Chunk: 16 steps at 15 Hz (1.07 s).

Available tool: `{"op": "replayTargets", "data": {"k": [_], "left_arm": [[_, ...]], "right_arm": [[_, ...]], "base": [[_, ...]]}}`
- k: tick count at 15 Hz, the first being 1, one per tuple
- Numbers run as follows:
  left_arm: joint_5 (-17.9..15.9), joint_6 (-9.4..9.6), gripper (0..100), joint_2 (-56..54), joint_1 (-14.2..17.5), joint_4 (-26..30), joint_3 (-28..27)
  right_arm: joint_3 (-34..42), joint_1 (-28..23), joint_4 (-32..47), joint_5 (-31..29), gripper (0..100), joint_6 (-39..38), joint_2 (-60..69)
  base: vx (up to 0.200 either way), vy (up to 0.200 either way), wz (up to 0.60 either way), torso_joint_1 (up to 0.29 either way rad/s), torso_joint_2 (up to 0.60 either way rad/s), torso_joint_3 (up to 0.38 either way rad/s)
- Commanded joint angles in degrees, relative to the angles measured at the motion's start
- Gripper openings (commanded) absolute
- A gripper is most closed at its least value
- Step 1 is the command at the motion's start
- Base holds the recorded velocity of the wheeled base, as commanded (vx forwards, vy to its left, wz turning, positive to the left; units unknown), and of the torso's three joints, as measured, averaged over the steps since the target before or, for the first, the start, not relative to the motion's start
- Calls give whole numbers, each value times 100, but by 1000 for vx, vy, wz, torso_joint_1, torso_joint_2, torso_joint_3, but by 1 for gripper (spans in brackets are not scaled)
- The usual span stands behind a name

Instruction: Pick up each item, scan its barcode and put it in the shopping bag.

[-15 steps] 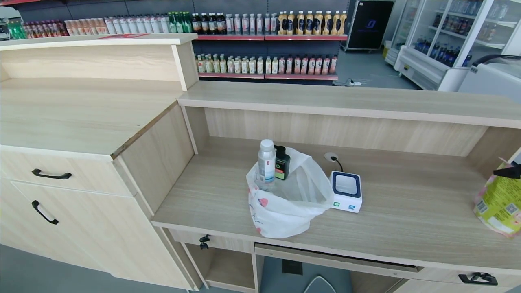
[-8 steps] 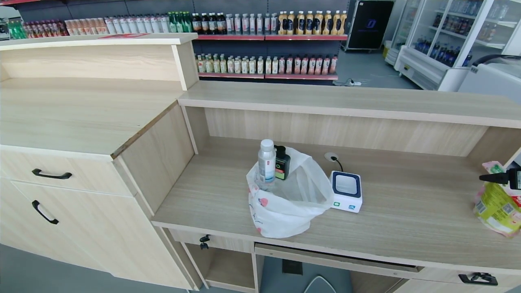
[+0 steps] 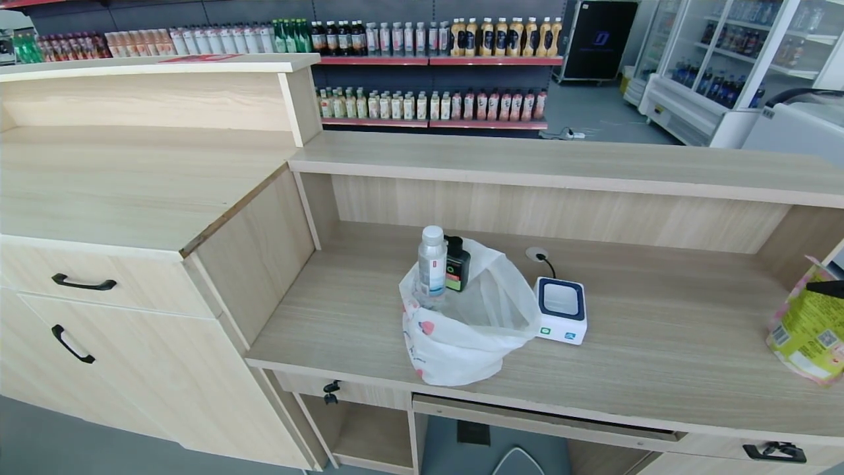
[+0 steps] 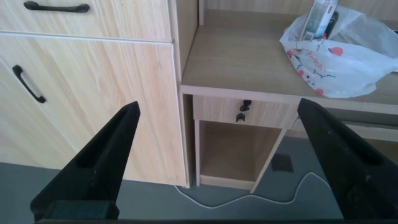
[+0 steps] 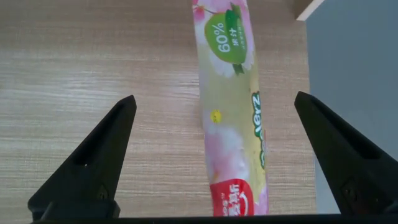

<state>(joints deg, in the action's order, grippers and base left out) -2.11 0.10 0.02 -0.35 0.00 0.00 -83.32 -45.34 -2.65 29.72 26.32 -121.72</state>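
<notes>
At a shop checkout desk (image 3: 659, 330), the right gripper (image 5: 214, 98) hangs over a green-and-pink snack pouch (image 3: 806, 323) standing at the desk's far right end. Its fingers are spread wide on either side of the pouch and are not touching it. In the head view, one black fingertip shows against the pouch's top edge.

Near the middle of the desk sits a white plastic shopping bag (image 3: 461, 336) with its mouth open. A clear water bottle (image 3: 432, 267) stands upright at the bag's far-left rim, its lower part showing through the plastic. A dark bottle (image 3: 457, 265) stands just beside it. Just to the right of the bag sits a white barcode scanner (image 3: 561, 310), and its cable (image 3: 548, 266) runs to a hole in the desk behind it.

The left gripper (image 4: 219, 106) is held high before the desk's left front corner and the neighbouring drawer cabinet (image 4: 93, 62). Its fingers are wide apart and hold nothing.
</notes>
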Motion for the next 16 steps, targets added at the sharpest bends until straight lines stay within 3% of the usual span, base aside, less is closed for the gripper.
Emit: {"op": "replayTargets", "data": {"k": [1, 6, 11, 16], "left_arm": [[0, -1, 100, 6, 0, 0, 0], [0, -1, 100, 6, 0, 0, 0], [0, -1, 100, 6, 0, 0, 0], [0, -1, 100, 6, 0, 0, 0]], "right_arm": [[0, -116, 1, -1, 100, 5, 26], [-9, -186, 1, 7, 100, -4, -264], [53, 86, -17, 7, 100, -4, -589], [176, 236, -535, 7, 100, -4, -827]], "base": [[0, 0, 0, 0, 0, 0], [0, 0, 0, 0, 0, 0], [0, 0, 0, 0, 0, 0], [0, 0, 0, 0, 0, 0]]}}
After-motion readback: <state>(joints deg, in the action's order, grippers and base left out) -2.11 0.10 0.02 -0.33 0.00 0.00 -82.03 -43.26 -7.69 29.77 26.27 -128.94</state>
